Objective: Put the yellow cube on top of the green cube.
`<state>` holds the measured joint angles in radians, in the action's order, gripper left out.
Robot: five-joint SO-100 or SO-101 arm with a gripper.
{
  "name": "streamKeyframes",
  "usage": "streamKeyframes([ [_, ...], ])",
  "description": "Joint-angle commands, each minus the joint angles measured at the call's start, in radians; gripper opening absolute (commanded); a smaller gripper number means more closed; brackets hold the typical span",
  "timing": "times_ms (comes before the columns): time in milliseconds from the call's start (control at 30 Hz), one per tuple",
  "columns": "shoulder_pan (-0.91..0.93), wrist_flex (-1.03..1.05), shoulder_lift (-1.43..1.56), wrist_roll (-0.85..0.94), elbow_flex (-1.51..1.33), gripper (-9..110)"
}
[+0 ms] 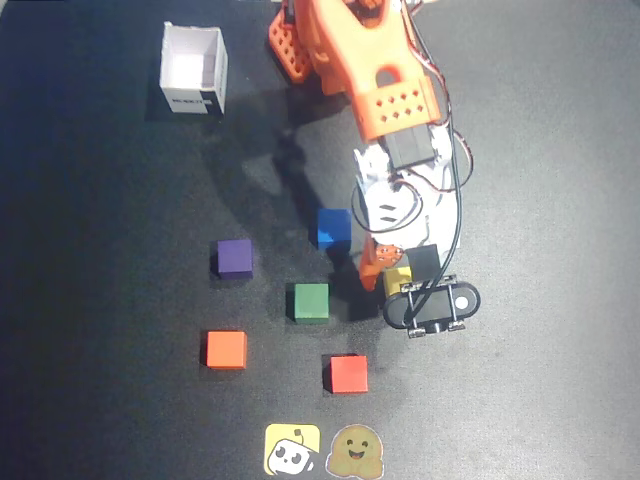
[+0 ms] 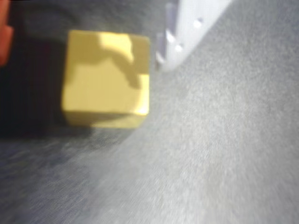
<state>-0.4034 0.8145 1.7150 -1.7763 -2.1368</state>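
Note:
The yellow cube (image 1: 397,281) sits on the dark mat just right of the middle, and it fills the upper left of the wrist view (image 2: 106,79). My gripper (image 1: 393,270) is down over it and open. The orange finger (image 2: 4,39) stands apart on the cube's left with a dark gap between them. The white finger (image 2: 187,28) is close on the cube's right. The green cube (image 1: 309,301) sits on the mat to the left of the yellow cube, a cube's width or more away. It is out of the wrist view.
A blue cube (image 1: 333,227), a purple cube (image 1: 234,257), an orange cube (image 1: 226,350) and a red cube (image 1: 348,374) lie around the green one. A white open box (image 1: 193,70) stands at the back left. Two stickers (image 1: 292,450) lie at the front edge.

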Motion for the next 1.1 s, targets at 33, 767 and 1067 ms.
streamKeyframes([
  [33,-0.020,-0.052,0.008,-0.035,-0.015,24],
  [767,-0.023,-0.190,-0.087,-0.075,-0.084,19],
  [1067,-0.003,-0.235,-0.092,-0.081,-0.126,6],
])
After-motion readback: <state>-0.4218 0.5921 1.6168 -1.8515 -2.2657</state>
